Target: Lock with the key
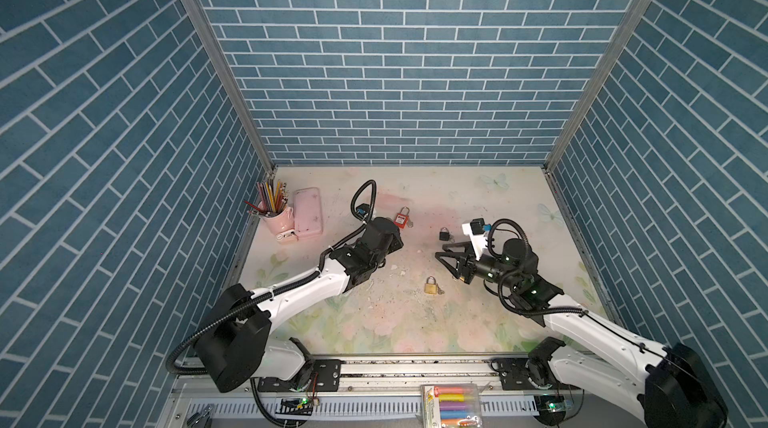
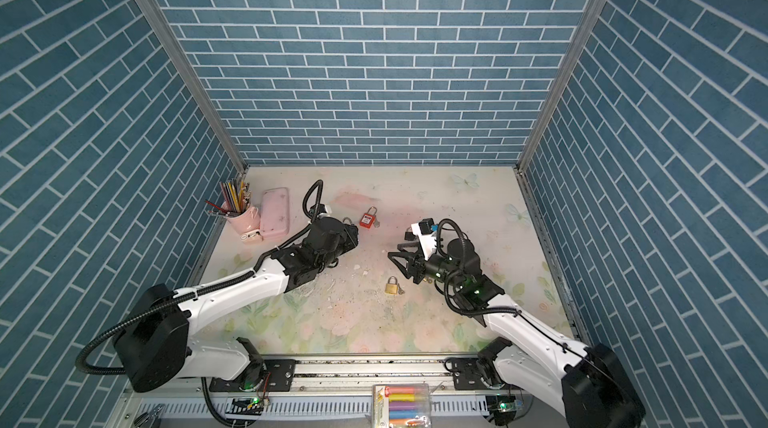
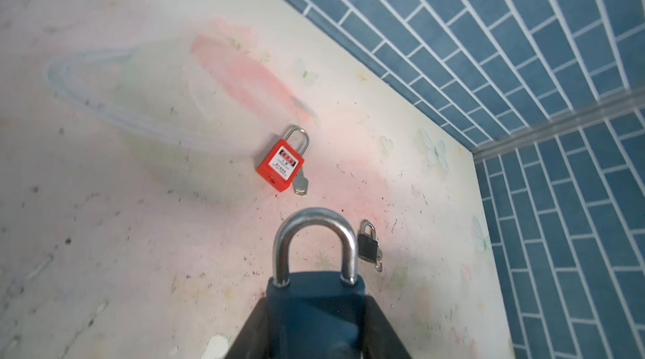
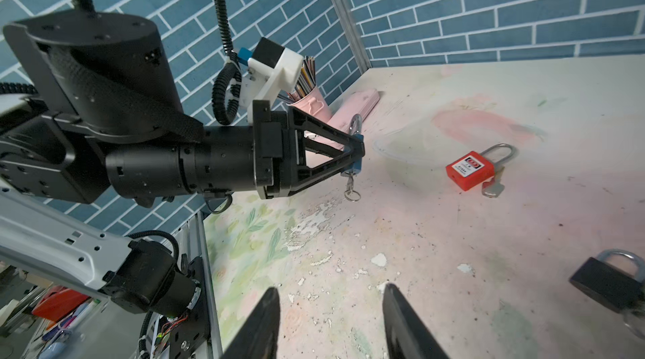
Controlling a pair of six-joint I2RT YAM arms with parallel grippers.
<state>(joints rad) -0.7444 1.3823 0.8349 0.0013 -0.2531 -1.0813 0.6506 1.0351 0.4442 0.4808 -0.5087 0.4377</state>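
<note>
My left gripper (image 3: 316, 301) is shut on a blue padlock (image 3: 314, 319), and the padlock's steel shackle (image 3: 316, 221) sticks out past the fingertips with both legs down in the body. In the right wrist view the left gripper (image 4: 356, 153) hovers above the table. A small key (image 4: 350, 181) with a ring (image 4: 351, 195) hangs from the underside of the padlock. My right gripper (image 4: 331, 291) is open and empty, and stands well apart from the key. In both top views it points toward the left gripper (image 1: 395, 234), with bare table between them.
A red padlock (image 1: 401, 217) with a key lies behind the left gripper. A black padlock (image 1: 445, 233) sits just beyond the right gripper (image 1: 440, 251), and a brass padlock (image 1: 431, 285) lies nearer the front. A pink pencil cup (image 1: 277, 218) and a pink case (image 1: 308, 211) stand at the back left.
</note>
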